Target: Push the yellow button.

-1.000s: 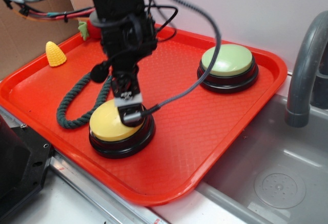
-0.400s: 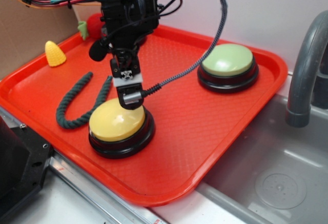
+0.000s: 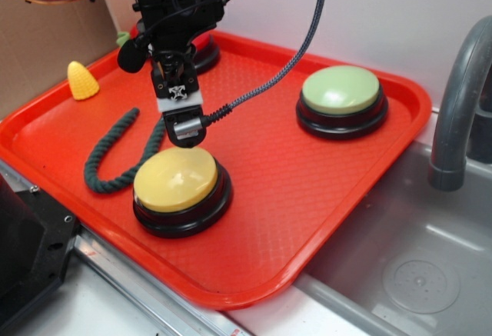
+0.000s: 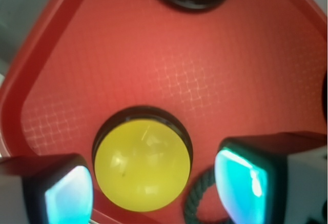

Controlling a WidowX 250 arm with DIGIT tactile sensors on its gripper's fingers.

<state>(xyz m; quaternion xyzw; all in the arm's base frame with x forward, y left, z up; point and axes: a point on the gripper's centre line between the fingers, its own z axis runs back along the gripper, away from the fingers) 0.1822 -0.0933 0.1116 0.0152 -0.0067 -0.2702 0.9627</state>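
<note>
The yellow button (image 3: 175,181), a pale-yellow dome on a black base, sits at the front left of the red tray (image 3: 307,190). My gripper (image 3: 183,132) hangs just above the button's far edge, clear of the dome. In the wrist view the yellow button (image 4: 142,165) lies below and between my two fingers. The gripper (image 4: 154,190) is open, its pale pads wide apart with nothing held.
A pale-green button (image 3: 340,90) stands at the tray's back right. A dark green rope (image 3: 108,159) curls left of the yellow button, and a small corn toy (image 3: 81,81) lies at the far left. A sink (image 3: 415,251) with a grey faucet (image 3: 457,98) is on the right.
My gripper was pressing on the yellow button's top a second ago. It has since lifted off and drawn up.
</note>
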